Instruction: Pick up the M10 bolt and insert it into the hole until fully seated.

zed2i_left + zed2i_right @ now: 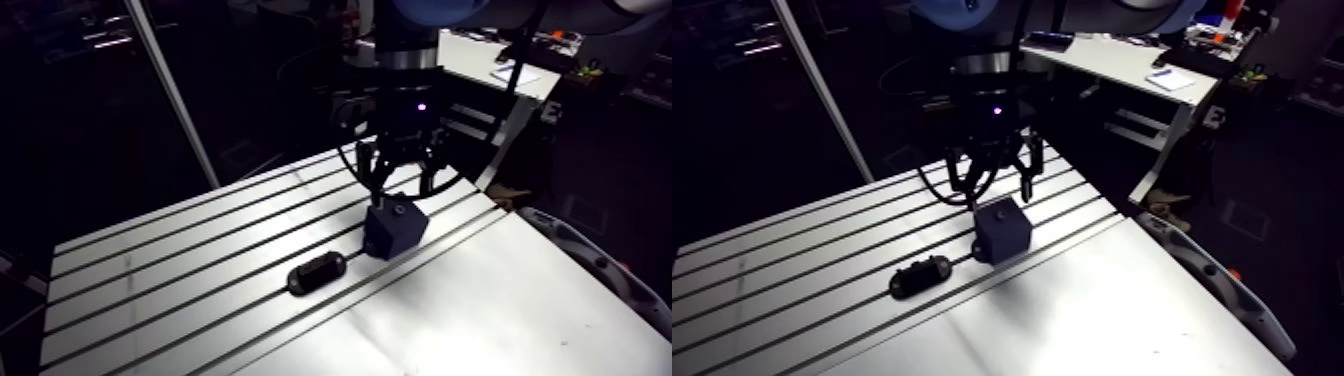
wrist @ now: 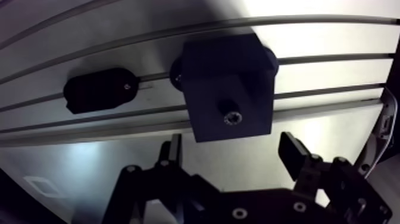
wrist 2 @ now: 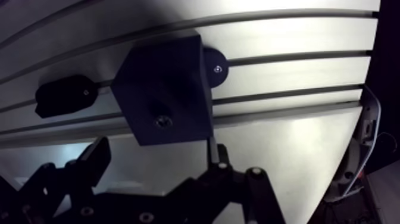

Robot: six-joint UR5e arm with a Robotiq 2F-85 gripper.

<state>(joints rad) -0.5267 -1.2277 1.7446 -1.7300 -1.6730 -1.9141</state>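
Two dark things are seen on the slotted tabletop (image 1: 520, 300): a cube-like block (image 1: 395, 228) and a low oblong piece (image 1: 317, 272). The block is set over one of the slots, toward the far side. The oblong piece is laid left of it and a bit nearer, apparently along the same slot, close by but not touching.

The claw (image 2: 231, 144) is hung right above the block, spread wide, with nothing gripped. In the wrist view both fingers (image 2: 293, 152) are seen clear of the block, one off each side of its claw-side edge, and no contact is made.

One hole (image 3: 162, 121) is seen in the block's top face, about at its centre. A small round part with a bright metal glint is seen standing up out of it, well above the face. It is read as the head of the bolt (image 2: 232, 117); the shank is hidden, so it cannot be told for certain.

Round mounting tabs (image 3: 215, 67) are seen jutting from the block's base, one with a small screw in it.
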